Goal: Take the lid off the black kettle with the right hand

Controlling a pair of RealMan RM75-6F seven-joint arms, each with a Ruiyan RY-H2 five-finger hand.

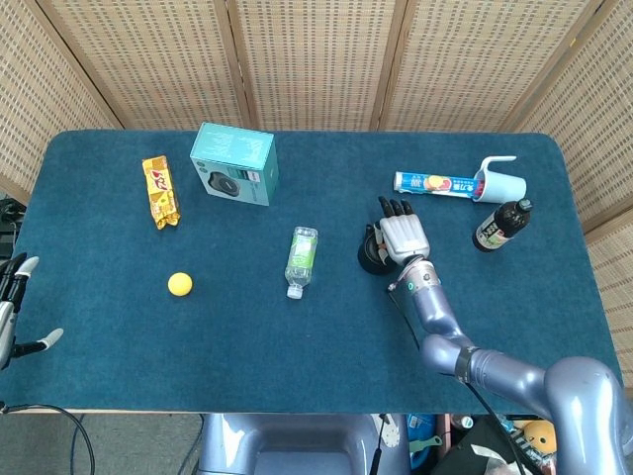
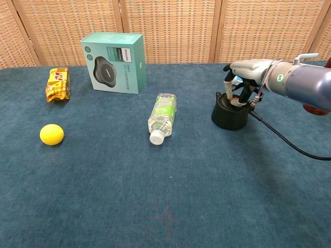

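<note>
— Where is the kettle, and where are you on it?

— The black kettle (image 2: 230,114) stands upright right of the table's (image 2: 170,206) middle, well right of the lying water bottle (image 2: 162,117). My right hand (image 2: 247,72) is palm-down directly over it, fingers curled downward around the lid (image 2: 235,101) at its top. In the chest view the fingertips (image 2: 227,89) reach down to the lid's level, but I cannot tell whether they are actually pressing on it or only ringing it. The lid sits on the kettle, not yet lifted.

— So what makes this step go well?

— First, close evenly from both sides, thumb against the opposing fingers, so the squeeze does not shove the kettle sideways (it looks small and light, so I judge it would skid or tip easily). Then lift straight up, slowly. If the body rises with the lid, I would stop and give a slight twist or rock instead of pulling harder.

— Anything nearby to mind?

— The dark bottle (image 1: 500,224) and the blue cup (image 1: 499,179) are to the right and farther back, apart from the kettle; carrying the lid off to the near side, where the cloth is bare, seems safest.

— And your other hand?

— My left hand (image 1: 15,309) sits off the table's near-left edge, fingers apart, holding nothing.
</note>
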